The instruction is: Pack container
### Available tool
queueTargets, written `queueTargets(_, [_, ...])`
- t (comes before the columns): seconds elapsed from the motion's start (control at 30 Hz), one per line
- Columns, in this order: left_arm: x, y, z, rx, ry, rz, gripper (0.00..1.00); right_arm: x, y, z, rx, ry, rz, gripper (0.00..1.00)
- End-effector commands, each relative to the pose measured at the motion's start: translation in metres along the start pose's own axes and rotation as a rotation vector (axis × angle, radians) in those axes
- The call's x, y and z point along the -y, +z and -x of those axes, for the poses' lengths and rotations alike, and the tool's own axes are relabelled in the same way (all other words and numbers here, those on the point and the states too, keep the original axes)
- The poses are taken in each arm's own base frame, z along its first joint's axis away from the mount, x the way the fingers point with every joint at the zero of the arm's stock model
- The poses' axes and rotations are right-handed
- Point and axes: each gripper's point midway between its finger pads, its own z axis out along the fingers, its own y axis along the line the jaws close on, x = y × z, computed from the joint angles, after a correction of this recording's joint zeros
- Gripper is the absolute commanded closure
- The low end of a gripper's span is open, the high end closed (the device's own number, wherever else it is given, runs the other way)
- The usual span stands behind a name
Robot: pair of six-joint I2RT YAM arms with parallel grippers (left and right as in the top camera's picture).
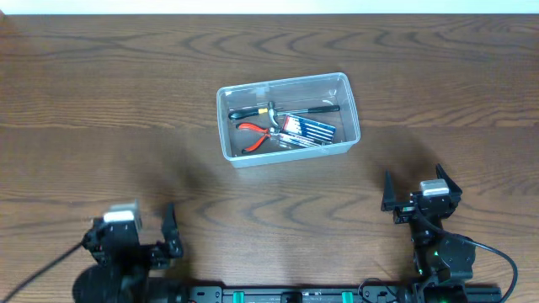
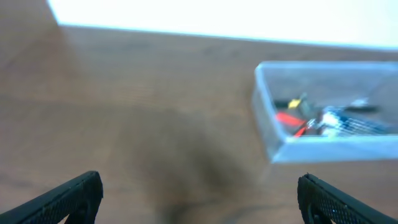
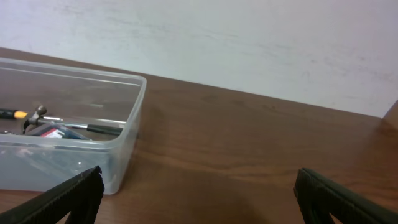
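The container [image 1: 350, 93], a clear plastic bin, stands at the middle of the wooden table. Inside lie red-handled pliers [image 1: 255, 135], a black-handled tool [image 1: 253, 111], a thin dark tool [image 1: 316, 108] and a dark flat set [image 1: 307, 130]. The bin also shows blurred in the left wrist view [image 2: 267, 118] and sharp in the right wrist view [image 3: 127, 143]. My left gripper [image 1: 135, 231] is open and empty near the front left edge; its fingers show in the left wrist view [image 2: 199, 196]. My right gripper [image 1: 419, 192] is open and empty at the front right; its fingers show in the right wrist view [image 3: 199, 196].
The wooden table [image 1: 101, 101] stretches bare around the bin. A white wall [image 3: 249, 43] lies beyond its far edge.
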Motion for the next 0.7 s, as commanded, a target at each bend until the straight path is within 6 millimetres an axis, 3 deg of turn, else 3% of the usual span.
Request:
queueTargets(0.0, [0.01, 0.01, -0.005, 0.062, 0.015, -0.058, 0.02, 0.001, -0.001, 0.0, 0.003, 0.021, -0.007, 0.01])
queueTargets(0.2, [0.016, 0.046, 0.01, 0.235, 0.045, -0.076, 0.02, 0.001, -0.001, 0.0, 0.003, 0.021, -0.007, 0.01])
queueTargets(0.4, [0.019, 0.067, 0.023, 0.403, 0.115, -0.069, 0.02, 0.001, -0.001, 0.0, 0.003, 0.021, -0.007, 0.01])
queueTargets(0.67, [0.034, 0.1, -0.023, 0.356, 0.134, -0.163, 0.02, 0.001, -0.001, 0.0, 0.003, 0.021, -0.007, 0.01])
